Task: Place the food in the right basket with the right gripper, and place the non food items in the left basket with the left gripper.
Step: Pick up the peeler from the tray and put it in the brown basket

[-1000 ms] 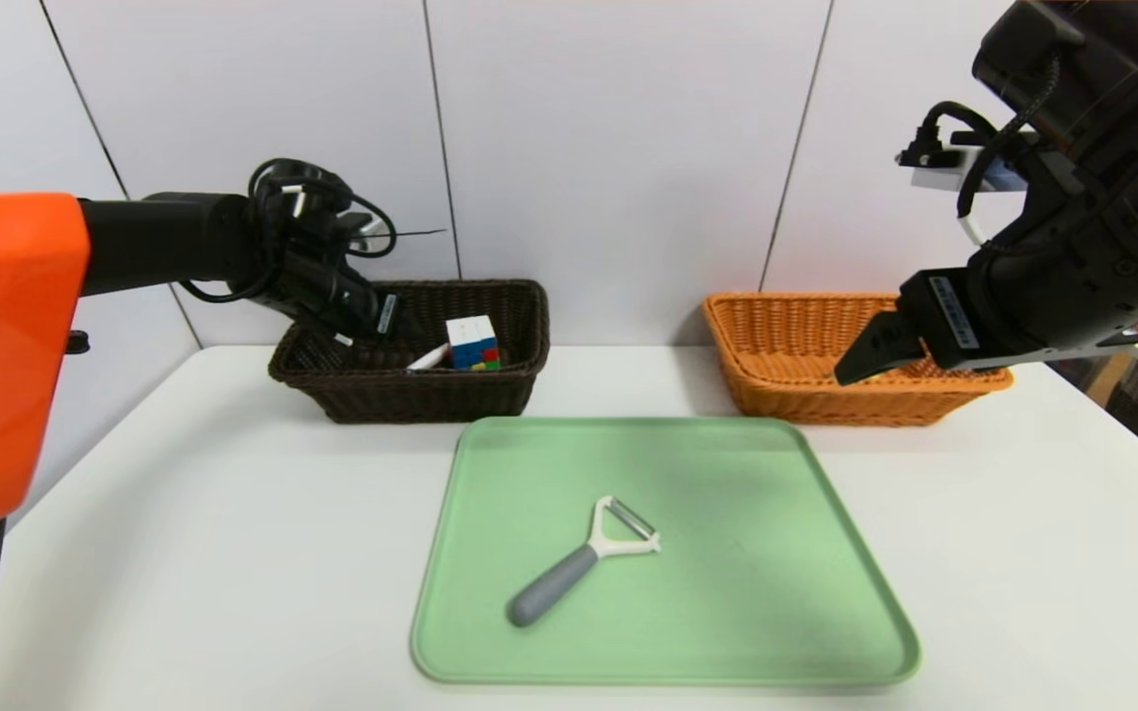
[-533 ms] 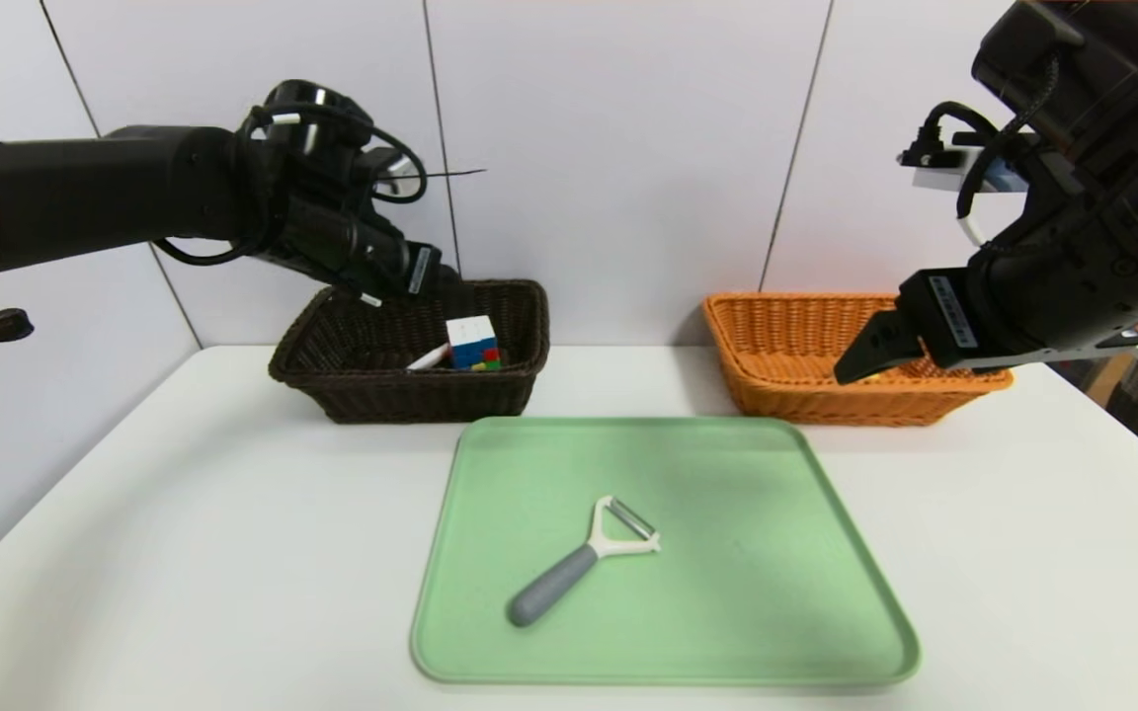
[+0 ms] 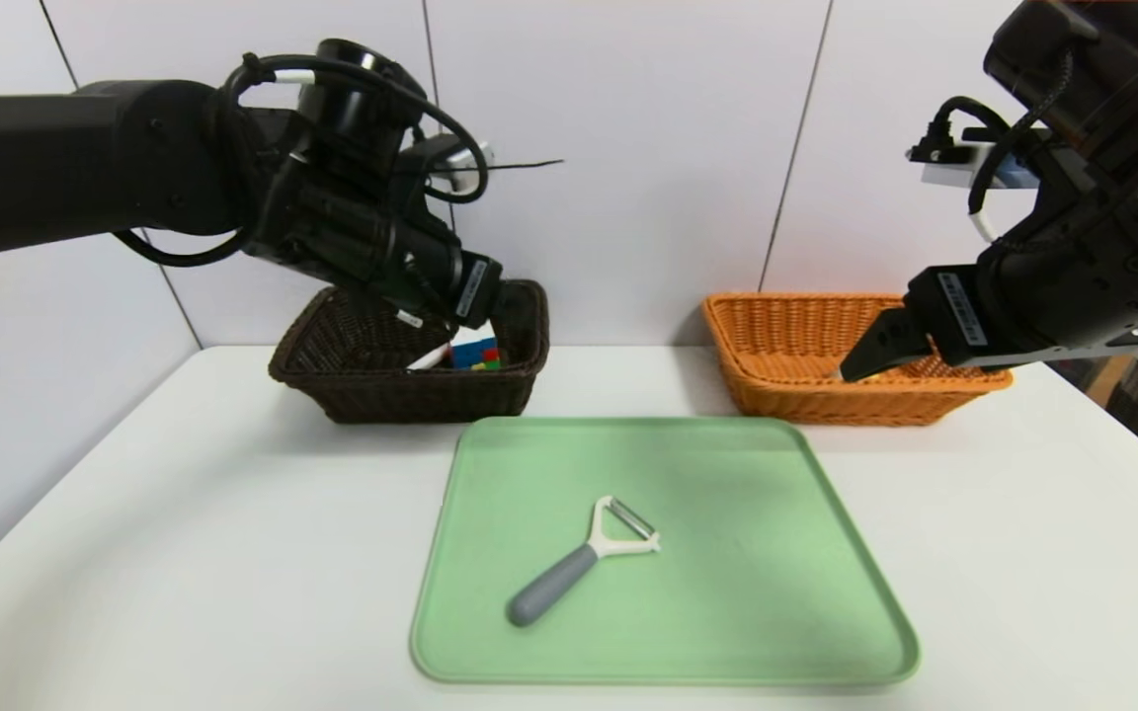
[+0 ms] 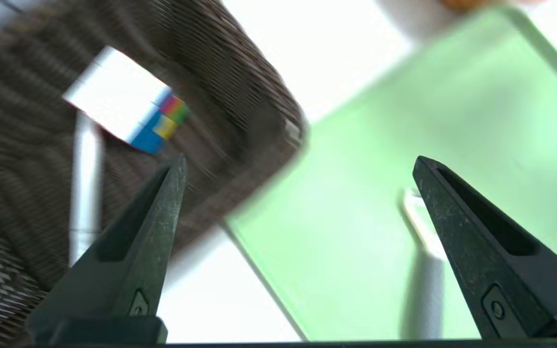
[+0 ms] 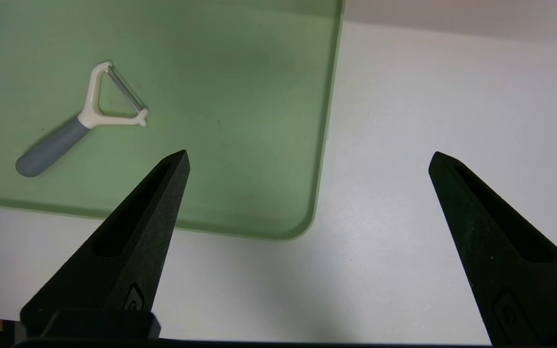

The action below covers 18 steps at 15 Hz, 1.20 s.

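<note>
One peeler [image 3: 581, 559] on the tray [image 3: 776, 592]; cube [image 4: 124, 104] and marker [image 4: 85, 179] in the dark basket [image 3: 371, 390]; both claws wide, empty.

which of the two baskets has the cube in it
The dark brown basket, under the left gripper. The orange basket shows no cube.

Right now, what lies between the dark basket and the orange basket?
Only bare white table. In the head view the dark basket and the orange basket stand apart, with nothing between.
</note>
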{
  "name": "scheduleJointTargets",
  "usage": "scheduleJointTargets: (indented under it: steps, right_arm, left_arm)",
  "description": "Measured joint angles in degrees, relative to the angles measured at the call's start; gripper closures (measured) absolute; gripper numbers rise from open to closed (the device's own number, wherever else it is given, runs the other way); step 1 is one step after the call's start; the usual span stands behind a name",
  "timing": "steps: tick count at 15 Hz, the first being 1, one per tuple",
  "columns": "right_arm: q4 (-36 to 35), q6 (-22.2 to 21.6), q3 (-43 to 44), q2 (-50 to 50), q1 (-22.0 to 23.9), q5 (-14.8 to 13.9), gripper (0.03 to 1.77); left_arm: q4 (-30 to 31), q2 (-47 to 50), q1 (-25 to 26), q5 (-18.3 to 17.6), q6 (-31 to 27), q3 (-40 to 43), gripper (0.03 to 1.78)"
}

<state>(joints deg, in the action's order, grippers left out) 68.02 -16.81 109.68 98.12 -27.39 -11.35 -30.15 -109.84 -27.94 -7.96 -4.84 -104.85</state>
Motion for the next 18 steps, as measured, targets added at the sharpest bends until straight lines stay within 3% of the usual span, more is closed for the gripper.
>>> scheduleJointTargets:
  steps: [10,13,18]
  right_arm:
    - [0.1,-1.0,0.0,0.0,-0.1,0.0,0.09]
    - [0.1,-1.1,0.0,0.0,-0.4,0.0,0.09]
    - [0.1,-1.4,0.0,0.1,-0.5,-0.1,0.09]
  left_arm:
    - [-1.8,4.2,-12.8,3.1,0.0,13.6,0.12]
    - [-1.8,3.3,-14.6,4.7,0.1,14.9,0.12]
    - [-1.7,-0.1,-15.5,4.6,0.6,15.3,0.12]
